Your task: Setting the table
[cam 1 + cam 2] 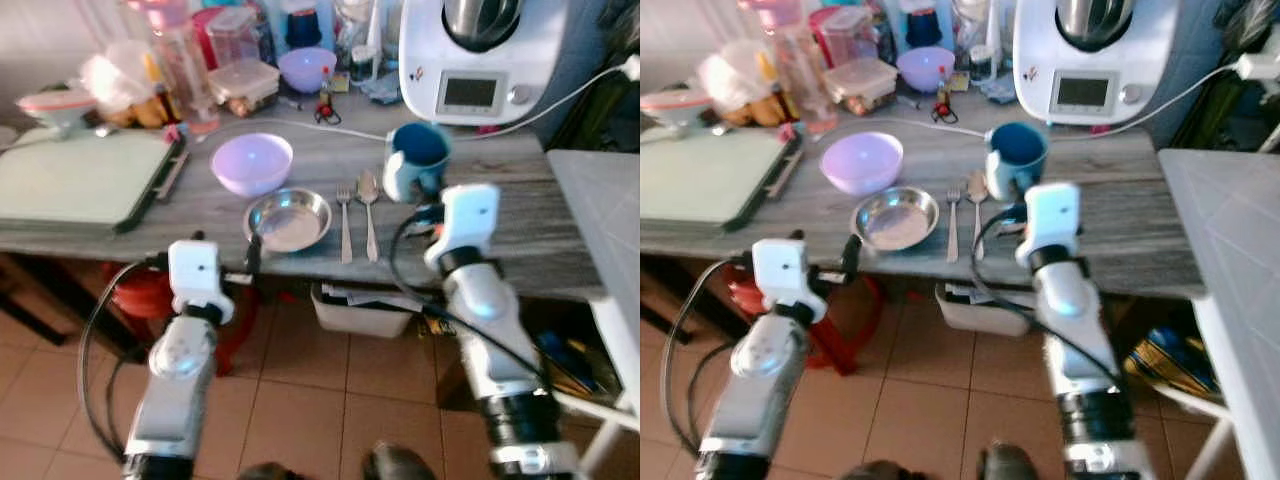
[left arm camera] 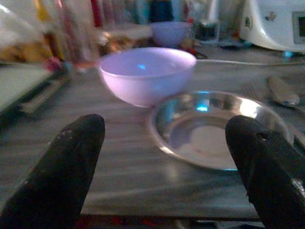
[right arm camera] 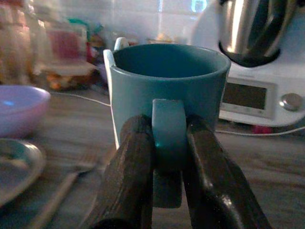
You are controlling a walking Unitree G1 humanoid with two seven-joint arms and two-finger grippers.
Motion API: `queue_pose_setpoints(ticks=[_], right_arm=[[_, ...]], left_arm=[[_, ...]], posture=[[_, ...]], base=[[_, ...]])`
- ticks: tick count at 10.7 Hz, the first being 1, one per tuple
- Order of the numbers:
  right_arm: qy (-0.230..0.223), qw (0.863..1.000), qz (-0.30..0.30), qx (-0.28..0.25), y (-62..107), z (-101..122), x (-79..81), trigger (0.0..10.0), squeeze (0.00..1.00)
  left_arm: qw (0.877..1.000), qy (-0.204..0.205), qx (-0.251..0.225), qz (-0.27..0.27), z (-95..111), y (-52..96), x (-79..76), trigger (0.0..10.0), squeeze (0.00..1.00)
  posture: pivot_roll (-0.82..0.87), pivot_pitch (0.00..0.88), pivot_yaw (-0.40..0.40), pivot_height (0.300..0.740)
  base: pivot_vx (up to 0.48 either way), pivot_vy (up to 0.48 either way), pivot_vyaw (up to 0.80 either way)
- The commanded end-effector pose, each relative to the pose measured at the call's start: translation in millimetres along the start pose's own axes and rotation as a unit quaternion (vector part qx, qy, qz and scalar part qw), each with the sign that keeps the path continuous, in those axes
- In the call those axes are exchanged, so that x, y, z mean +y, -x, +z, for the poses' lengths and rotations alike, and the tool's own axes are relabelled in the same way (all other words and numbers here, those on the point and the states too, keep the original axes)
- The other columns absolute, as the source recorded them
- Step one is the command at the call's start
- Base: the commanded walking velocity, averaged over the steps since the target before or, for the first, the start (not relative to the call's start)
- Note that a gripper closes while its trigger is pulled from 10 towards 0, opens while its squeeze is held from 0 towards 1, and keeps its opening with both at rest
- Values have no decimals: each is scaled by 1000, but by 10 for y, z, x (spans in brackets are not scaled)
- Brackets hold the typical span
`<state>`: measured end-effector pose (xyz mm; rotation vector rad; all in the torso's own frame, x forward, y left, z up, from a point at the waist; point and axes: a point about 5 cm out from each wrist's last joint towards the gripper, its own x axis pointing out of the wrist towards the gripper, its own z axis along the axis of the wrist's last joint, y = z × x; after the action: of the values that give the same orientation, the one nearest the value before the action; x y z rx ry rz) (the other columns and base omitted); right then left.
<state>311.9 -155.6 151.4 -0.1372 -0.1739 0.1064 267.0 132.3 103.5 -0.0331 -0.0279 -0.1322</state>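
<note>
Mug handling is the step in hand. The right gripper (image 3: pixel 167 191) has its 2 black fingers pressed on the handle of the teal ceramic mug (image 1: pixel 415 156), 1 finger on each side of the handle loop. The mug is upright at the right end of the setting, just right of the steel spoon (image 1: pixel 368 210) and the steel fork (image 1: pixel 344 218); its base is well above the grey wooden table (image 1: pixel 520 230). Left of the fork lies the round shallow steel plate (image 1: pixel 288 219), and beyond it, farther from the robot, the lilac plastic bowl (image 1: pixel 252 163).

The left gripper (image 2: pixel 162 162) hovers at the near table edge before the plate, fingers spread wide, holding nothing.

To do this step well, I think the mug should stay vertical and go down slowly until the base is flat, a little right of the spoon and not touching it. The fingers should open only then, and the arm should draw back straight toward the robot, away from the white kitchen machine (image 1: pixel 480 55) and its cable.
</note>
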Motion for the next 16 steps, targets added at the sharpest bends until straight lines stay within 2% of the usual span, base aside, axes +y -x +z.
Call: queue_pose_setpoints(ticks=[1,4,5,7,9,13,16], right_arm=[[-4,1000,3,-26,-41,98,42,10000,0],[-11,999,-6,-33,-110,125,-27,10000,0],[-19,999,-3,-44,-203,181,-122,10000,0],[-1,999,-14,-48,-344,237,-285,10000,0],[-1,999,-9,-44,-440,232,-326,10000,0],[-17,998,17,-63,-642,324,-276,10000,0],[-34,995,65,-66,-700,340,-107,10000,0]], left_arm=[[1000,-8,-8,24,34,26,125,10000,0],[999,-16,-10,36,57,60,188,10000,0],[999,-16,-10,36,73,85,201,10000,0],[999,-15,2,32,60,171,221,10000,0],[999,-28,8,26,85,258,234,10000,0],[999,-28,31,13,117,440,286,10000,0],[999,-30,40,9,149,491,301,10000,0]], posture=[[-20,47,58,740],[-6,51,59,740],[2,65,65,740],[22,92,70,740],[48,129,81,740],[97,172,114,740],[116,188,125,740]], base=[[0,315,0],[0,0,0],[0,0,0],[0,0,0],[0,0,0],[0,0,0],[0,0,0]])
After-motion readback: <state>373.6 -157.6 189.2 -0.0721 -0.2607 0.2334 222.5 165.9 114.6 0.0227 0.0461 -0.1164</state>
